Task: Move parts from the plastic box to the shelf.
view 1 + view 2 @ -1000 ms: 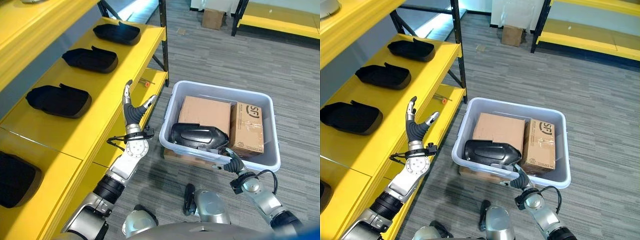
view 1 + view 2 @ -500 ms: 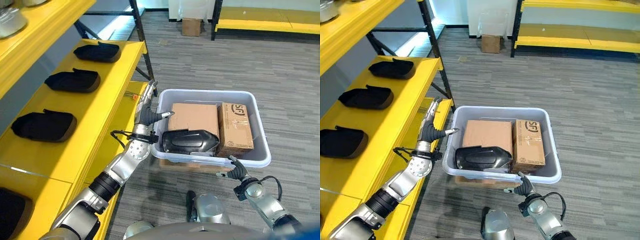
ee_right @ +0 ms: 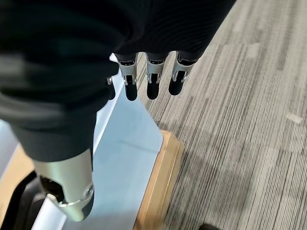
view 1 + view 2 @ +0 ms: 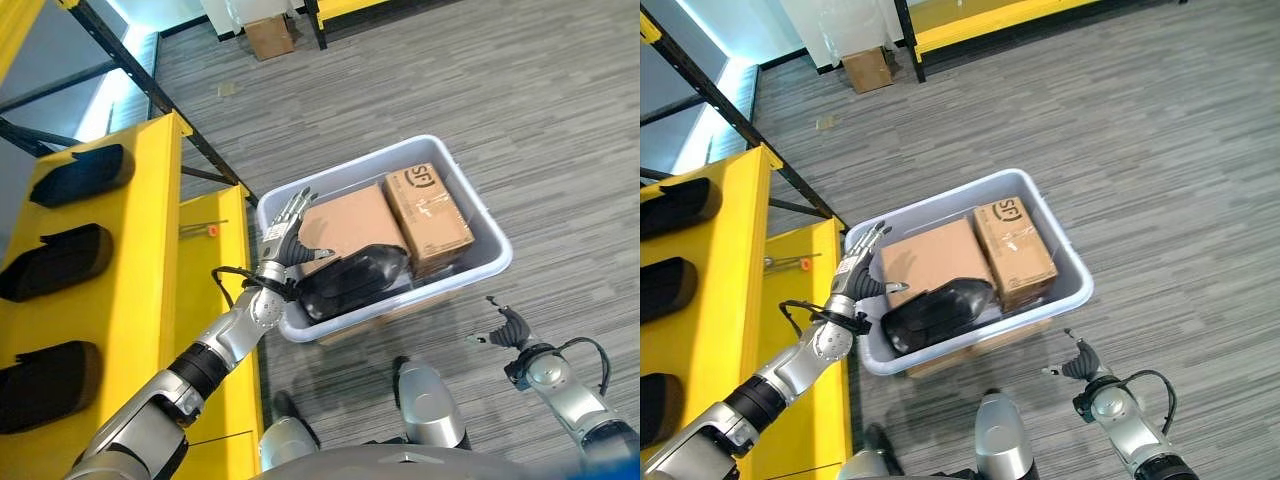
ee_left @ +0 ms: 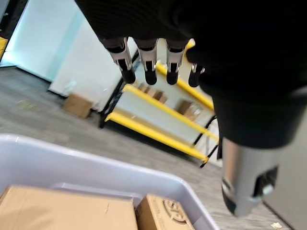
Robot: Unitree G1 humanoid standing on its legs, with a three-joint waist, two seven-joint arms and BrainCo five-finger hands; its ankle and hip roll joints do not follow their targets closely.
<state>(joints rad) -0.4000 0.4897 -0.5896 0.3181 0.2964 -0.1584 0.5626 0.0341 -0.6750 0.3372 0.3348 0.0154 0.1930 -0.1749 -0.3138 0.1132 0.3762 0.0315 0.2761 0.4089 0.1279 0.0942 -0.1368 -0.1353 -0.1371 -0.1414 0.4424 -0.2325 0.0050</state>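
Observation:
A pale grey plastic box (image 4: 455, 283) stands on the floor beside the yellow shelf (image 4: 150, 260). Inside it a black moulded part (image 4: 352, 280) lies along the near wall, in front of two cardboard boxes (image 4: 345, 222). My left hand (image 4: 283, 232) hovers open over the box's shelf-side corner, its straight fingers (image 5: 146, 62) beyond the black part, by the larger cardboard box's left edge, and holding nothing. My right hand (image 4: 505, 325) hangs open over the floor, off the box's near right corner, fingers (image 3: 153, 81) straight. Three black parts (image 4: 55, 262) rest in a row on the shelf.
A wooden board (image 3: 158, 187) lies under the plastic box. A small orange-tipped tool (image 4: 200, 231) lies on the lower shelf level. Another cardboard box (image 4: 868, 68) stands on the floor by a far yellow rack. Grey carpet spreads to the right.
The camera has swung round. My left hand has gone from the shelf's edge to over the box's corner by the black part. My right hand has drawn away from the box's near rim.

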